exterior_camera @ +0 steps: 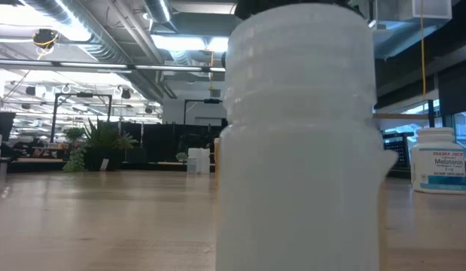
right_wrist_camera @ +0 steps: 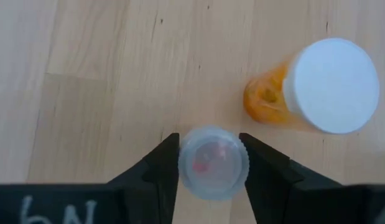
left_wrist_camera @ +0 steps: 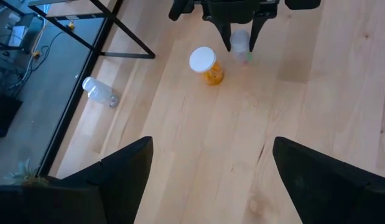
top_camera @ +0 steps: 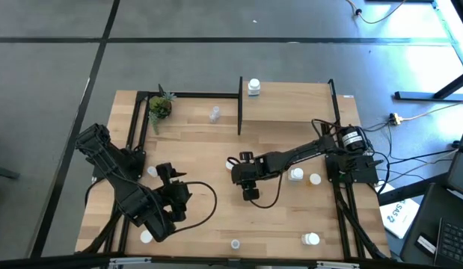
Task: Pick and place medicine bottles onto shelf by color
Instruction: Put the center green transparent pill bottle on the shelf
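Mid-worktop, the right gripper (right_wrist_camera: pixel 209 163) clasps a small clear plastic pill bottle (right_wrist_camera: pixel 213 163) upright, beside an orange white-capped bottle (right_wrist_camera: pixel 316 90). The left gripper (left_wrist_camera: pixel 211 180) waits spread wide over the left-centre of the worktop.

A big open work hall, like a lab, was shown. Bare pipes (exterior_camera: pixel 105 45) and long lights (exterior_camera: pixel 184 41) were seen on the ceiling, cables (top_camera: pixel 418 116) lay on a grey floor (top_camera: pixel 216 60), and plants (exterior_camera: pixel 105 143) were placed at the back-left corner of the desk (exterior_camera: pixel 105 218).
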`<state>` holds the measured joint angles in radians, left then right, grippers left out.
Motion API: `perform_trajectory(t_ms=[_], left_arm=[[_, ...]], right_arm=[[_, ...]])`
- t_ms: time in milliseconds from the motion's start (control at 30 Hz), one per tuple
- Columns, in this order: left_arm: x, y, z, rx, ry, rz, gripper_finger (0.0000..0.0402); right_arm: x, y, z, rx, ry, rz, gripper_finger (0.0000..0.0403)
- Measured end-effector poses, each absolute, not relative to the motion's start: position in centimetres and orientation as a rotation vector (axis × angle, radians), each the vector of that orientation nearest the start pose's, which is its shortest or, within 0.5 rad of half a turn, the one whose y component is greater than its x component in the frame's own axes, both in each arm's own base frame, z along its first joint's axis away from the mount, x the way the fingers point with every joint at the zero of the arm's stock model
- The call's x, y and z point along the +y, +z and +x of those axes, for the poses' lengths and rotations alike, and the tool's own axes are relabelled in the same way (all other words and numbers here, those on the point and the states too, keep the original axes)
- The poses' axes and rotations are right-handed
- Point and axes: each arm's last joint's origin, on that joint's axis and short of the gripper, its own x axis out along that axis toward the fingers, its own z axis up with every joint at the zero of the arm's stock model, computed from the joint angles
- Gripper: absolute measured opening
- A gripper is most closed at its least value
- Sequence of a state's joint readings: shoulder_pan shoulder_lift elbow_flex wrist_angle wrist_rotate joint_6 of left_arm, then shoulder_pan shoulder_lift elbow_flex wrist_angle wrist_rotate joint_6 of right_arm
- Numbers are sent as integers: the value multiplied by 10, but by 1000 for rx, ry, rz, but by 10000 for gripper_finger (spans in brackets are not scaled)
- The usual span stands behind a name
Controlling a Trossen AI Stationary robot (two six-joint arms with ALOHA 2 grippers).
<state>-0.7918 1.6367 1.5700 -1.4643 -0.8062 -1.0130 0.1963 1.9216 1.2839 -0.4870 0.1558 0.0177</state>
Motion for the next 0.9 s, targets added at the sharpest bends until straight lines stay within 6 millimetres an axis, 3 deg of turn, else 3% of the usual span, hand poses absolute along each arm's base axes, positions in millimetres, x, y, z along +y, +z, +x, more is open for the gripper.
perform_trajectory(t_ms=[267,433,667,900], left_arm=[[-191,323,218,884,497,171,327],[-191,323,219,882,498,167,327],[-192,323,220,875,494,156,327],[-190,323,221,875,502,151,327]], right_arm=[[70,182,374,1079,28,-175,151],[68,204,365,1046,28,-170,151],[61,252,340,971,-10,-171,153],[41,311,297,848,-183,-111,153]])
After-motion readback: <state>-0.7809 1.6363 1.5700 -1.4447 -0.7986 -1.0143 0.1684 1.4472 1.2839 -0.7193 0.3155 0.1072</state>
